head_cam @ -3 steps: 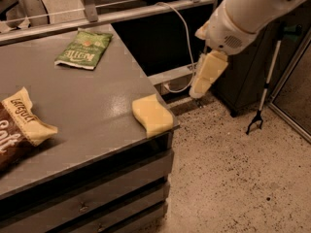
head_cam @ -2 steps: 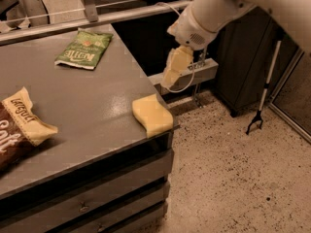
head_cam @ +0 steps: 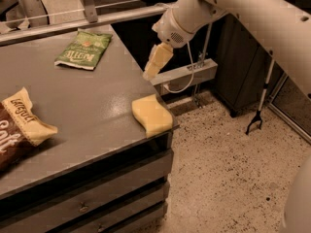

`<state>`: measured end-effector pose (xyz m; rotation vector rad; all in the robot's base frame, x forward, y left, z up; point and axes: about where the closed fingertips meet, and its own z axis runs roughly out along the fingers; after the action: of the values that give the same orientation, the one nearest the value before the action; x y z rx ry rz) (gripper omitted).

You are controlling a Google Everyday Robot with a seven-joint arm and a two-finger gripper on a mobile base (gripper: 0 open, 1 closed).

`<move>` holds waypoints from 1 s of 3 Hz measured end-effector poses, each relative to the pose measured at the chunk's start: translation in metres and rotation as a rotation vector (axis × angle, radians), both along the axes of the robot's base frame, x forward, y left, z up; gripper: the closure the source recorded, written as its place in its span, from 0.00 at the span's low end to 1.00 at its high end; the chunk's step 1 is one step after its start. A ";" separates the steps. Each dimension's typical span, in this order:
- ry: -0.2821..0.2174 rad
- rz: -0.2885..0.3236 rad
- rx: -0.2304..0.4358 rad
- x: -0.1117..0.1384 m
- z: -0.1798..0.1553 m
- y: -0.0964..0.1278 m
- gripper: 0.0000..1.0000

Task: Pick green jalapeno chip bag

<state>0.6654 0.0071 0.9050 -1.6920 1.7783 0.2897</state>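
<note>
From the one camera view, the green jalapeno chip bag (head_cam: 83,49) lies flat on the grey counter (head_cam: 87,101), close to the far right corner, with nothing touching it. The gripper (head_cam: 150,71) hangs at the end of the white arm (head_cam: 228,4), over the counter's right edge and pointing down and to the left. It is roughly between the bag and the yellow sponge (head_cam: 152,114), which sits at the near right corner. It holds nothing. Whether it is open or closed I cannot tell from here.

A brown-and-cream bag (head_cam: 19,127) rests at the left edge, well apart from all this.

To my eye this is the approach step, and the reach is not yet finished. The next move calls for carrying the gripper further in over the counter toward the far right corner. It then has to come down on the bag from above. The bag is thin and crinkly, so it will need a low, careful pinch, probably at an edge or a raised fold.
</note>
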 end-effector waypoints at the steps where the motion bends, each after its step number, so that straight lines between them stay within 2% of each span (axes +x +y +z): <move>1: -0.012 0.031 0.089 0.005 -0.005 0.016 0.00; 2: -0.024 0.041 0.250 0.037 -0.017 0.055 0.00; 3: -0.015 0.050 0.359 0.077 -0.028 0.091 0.00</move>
<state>0.7421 0.0985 0.8765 -1.4769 1.5647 0.5794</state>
